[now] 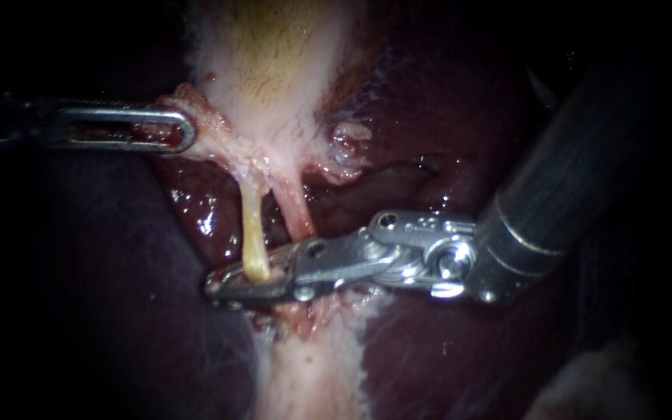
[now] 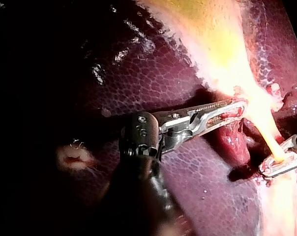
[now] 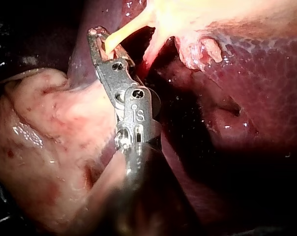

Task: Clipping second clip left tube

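A: Gripping what, the right instrument (image 1: 223, 284)?
B: Its jaws close on the left tube (image 1: 250, 225), low down.
A: And the left instrument (image 1: 184, 128)?
B: Beyond the tube's upper end, jaws clamped on the edge of the gallbladder (image 1: 274, 78).

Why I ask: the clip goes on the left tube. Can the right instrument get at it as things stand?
Yes, it seems so: the right instrument has its jaws shut on the left tube, nothing in between, while the left instrument grips the gallbladder.
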Motion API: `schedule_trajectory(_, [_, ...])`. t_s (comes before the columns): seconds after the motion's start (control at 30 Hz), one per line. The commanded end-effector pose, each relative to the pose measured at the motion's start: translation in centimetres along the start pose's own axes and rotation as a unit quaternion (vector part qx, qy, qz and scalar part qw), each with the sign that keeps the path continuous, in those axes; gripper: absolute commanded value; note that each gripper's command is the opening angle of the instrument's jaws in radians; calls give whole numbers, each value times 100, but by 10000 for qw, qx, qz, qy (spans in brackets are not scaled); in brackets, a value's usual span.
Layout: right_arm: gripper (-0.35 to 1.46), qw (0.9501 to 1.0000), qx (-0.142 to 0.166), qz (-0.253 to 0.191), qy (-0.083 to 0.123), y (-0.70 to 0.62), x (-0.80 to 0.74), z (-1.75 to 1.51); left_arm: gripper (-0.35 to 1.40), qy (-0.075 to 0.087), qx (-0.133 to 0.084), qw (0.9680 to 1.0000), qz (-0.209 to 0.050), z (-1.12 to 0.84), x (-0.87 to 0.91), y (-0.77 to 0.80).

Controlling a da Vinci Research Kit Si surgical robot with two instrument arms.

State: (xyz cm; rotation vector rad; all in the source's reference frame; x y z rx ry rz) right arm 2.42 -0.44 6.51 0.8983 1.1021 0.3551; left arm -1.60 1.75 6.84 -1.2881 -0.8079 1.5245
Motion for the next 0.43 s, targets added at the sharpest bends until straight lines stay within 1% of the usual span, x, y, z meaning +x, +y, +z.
schedule_trajectory(0.03, [-35, 10000, -6, -15, -21, 0, -2, -1, -35, 0, 0, 10000, 0, 0, 0, 0])
schedule_trajectory(0.43, [-35, 10000, -14, -21, -38, 6, -6, -3, -35, -1, -1, 10000, 0, 0, 0, -2])
